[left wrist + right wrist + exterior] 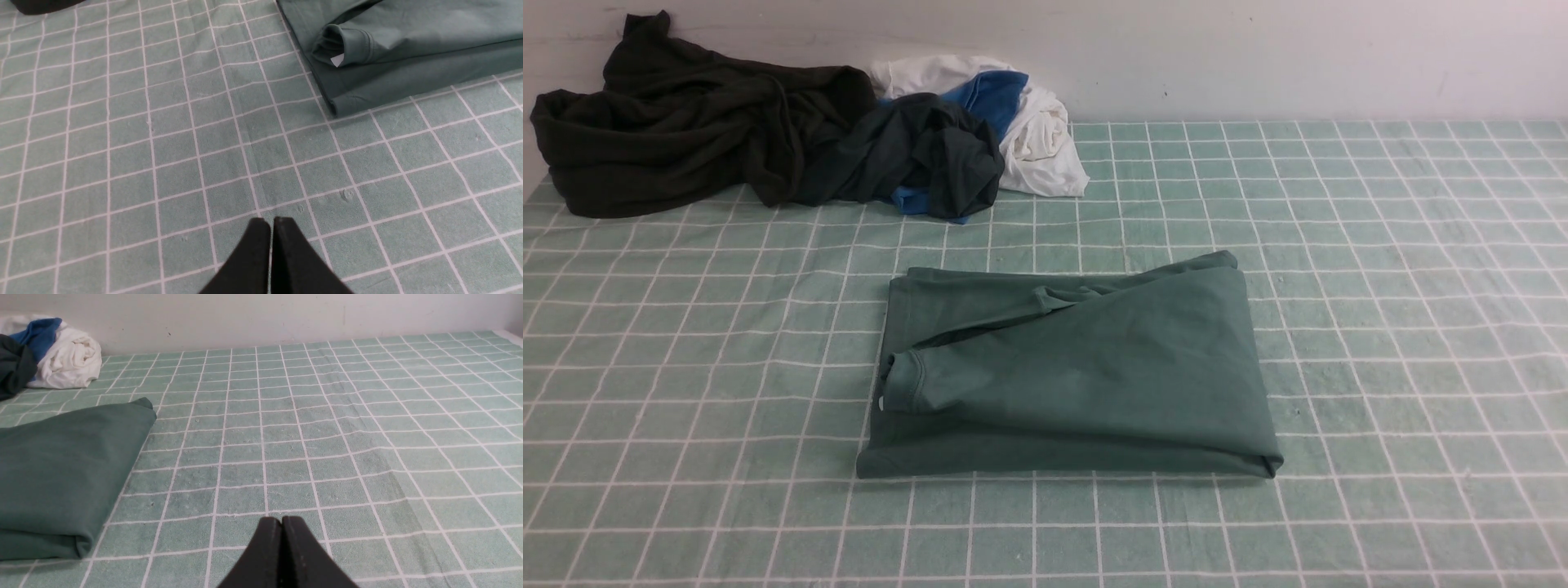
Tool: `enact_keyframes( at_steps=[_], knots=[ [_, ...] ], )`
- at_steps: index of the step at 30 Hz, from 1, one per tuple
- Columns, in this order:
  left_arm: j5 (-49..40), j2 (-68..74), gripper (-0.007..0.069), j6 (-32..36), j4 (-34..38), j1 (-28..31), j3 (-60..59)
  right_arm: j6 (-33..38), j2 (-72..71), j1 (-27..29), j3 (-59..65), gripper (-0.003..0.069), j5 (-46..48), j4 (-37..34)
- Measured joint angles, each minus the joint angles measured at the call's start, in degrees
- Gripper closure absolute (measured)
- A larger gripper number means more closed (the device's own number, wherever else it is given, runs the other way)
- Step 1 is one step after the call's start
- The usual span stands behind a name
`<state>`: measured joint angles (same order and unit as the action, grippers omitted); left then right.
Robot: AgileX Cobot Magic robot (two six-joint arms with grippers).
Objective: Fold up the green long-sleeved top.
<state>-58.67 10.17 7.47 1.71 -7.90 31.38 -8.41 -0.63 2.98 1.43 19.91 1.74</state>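
Front view shows the top (1078, 376) lying folded into a squat rectangle at the middle of the checked bench (1380, 327), with no arm over it. Left gripper (271, 222) hangs over bare cloth just off the near-left corner of the bundle, jaws pressed together and holding nothing; right gripper (281, 520) sits off the right edge, jaws likewise closed and empty. Folding looks all but finished, so the job now would be tidying: the cuff (905, 384) curls up on the left side, and pressing it flat without dragging the layers beneath would square the stack. Any nudge ought to come from the outer edge inward. For writing, only a small white tag (337, 60) peeps out of the cuff, with no readable lettering. No logo shows. Spare clothes (768, 139) are heaped at the back left.
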Motion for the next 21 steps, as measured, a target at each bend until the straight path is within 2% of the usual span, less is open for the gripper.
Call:
enact_keyframes(
  at_steps=[17, 21],
  knots=[
    [1.06, 0.00, 0.0628, 0.00, 0.67, 0.00, -2.63, 0.00, 0.00, 0.00, 0.00, 0.0673, 0.00, 0.02],
    [15.93, -0.44, 0.0628, 0.00, 3.46, 0.19, -7.30, 0.00, 0.00, 0.00, 0.00, 0.0673, 0.00, 0.02]
  ],
)
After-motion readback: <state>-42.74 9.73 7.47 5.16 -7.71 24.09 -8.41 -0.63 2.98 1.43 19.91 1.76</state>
